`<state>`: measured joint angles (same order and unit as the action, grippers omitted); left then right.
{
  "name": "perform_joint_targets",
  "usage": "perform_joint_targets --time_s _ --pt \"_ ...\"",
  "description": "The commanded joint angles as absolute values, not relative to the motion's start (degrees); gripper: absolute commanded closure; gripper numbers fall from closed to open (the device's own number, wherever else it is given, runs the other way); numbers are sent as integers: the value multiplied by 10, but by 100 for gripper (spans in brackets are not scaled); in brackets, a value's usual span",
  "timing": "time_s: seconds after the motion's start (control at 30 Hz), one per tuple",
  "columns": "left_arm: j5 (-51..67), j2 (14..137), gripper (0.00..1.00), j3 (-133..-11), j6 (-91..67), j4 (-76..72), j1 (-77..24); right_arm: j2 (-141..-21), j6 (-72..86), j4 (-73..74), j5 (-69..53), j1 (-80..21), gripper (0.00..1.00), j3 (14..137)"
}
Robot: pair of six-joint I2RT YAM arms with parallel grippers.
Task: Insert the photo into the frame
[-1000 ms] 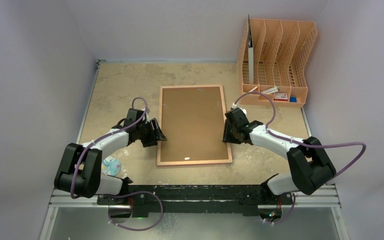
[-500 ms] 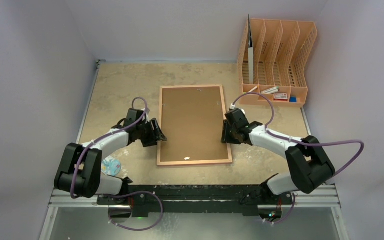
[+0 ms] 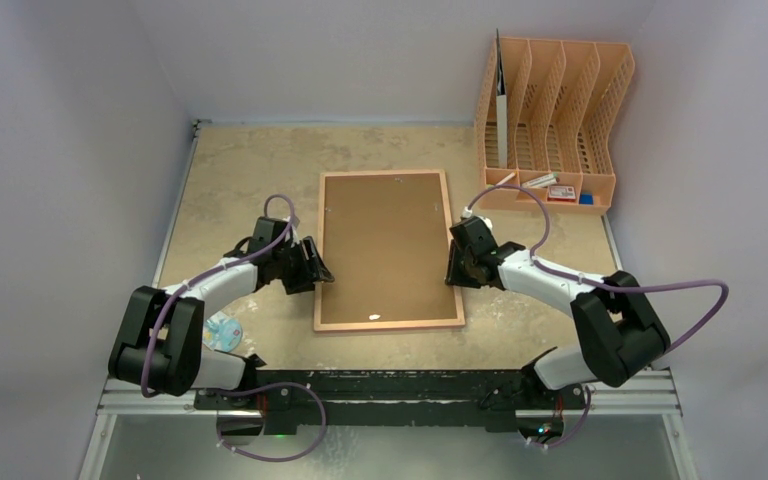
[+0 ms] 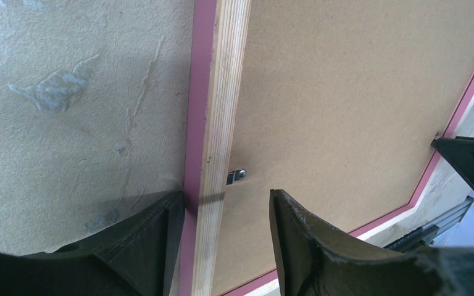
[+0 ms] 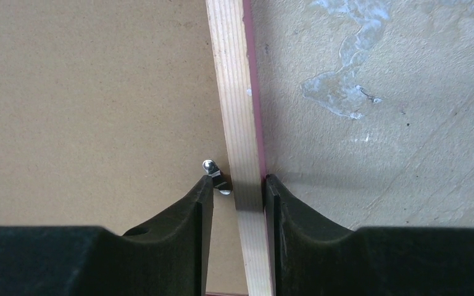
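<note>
The frame [image 3: 389, 324] lies face down at the table's middle, with the brown hardboard backing [image 3: 385, 245] set in it. The photo is hidden. My left gripper [image 3: 317, 268] is open and straddles the frame's left rail [image 4: 222, 92]; its outer finger rests at the pink edge and its inner finger hangs over the backing beside a small metal clip [image 4: 237, 176]. My right gripper [image 3: 453, 268] is closed down on the right rail [image 5: 234, 74]: the outer finger touches the pink edge and the inner finger presses on a metal clip [image 5: 213, 168].
An orange file rack [image 3: 555, 120] with a few small items stands at the back right. A small round pale-blue object [image 3: 222, 332] lies near the left arm's base. Walls close the table on three sides.
The right arm's elbow has shifted slightly left. The frame and the left gripper have not visibly moved.
</note>
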<state>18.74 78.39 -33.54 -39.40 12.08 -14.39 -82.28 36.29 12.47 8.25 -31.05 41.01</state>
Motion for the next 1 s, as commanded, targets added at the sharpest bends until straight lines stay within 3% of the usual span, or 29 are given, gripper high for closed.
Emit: perform_joint_targets --time_s 0.0,0.5,0.73,0.77,0.9,0.97 --pt "185 791 45 -333 -384 121 -150 -837 384 126 87 -313 76 416" --pt "187 791 45 -331 -384 119 -150 -842 398 89 98 -314 100 407" --pt "187 790 45 -331 -383 121 -151 -828 394 85 95 -314 100 404" --pt "187 790 45 -332 -383 122 -151 -826 392 85 93 -314 99 405" --pt "184 788 45 -336 -382 126 -151 -824 382 95 74 -314 77 411" --pt "184 786 45 -337 -382 127 -151 -824 377 105 66 -314 71 412"
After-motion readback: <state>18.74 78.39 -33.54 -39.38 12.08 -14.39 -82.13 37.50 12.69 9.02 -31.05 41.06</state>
